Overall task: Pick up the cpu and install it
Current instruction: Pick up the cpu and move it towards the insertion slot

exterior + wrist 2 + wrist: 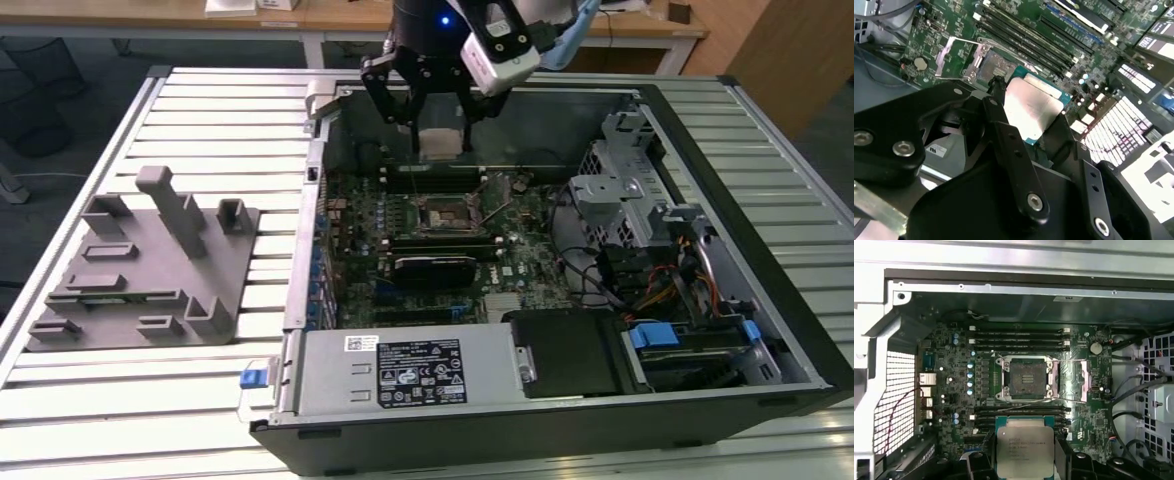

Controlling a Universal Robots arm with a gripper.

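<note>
Silver square cpu (pixel 1025 452) held flat above motherboard.

cpu (pixel 1025 450) silver top, teal rim | motherboard (pixel 949 385) green | block (pixel 140 265) grey | case (pixel 467 447) black

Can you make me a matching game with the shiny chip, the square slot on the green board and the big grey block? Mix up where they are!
Things:
1. cpu
2. socket
3. grey block

Places:
A. open and empty, on the green board
B. on the slatted table, at the exterior view's left
C. clamped in the gripper, above the board

Pairs: 1-C, 2-A, 3-B
</note>
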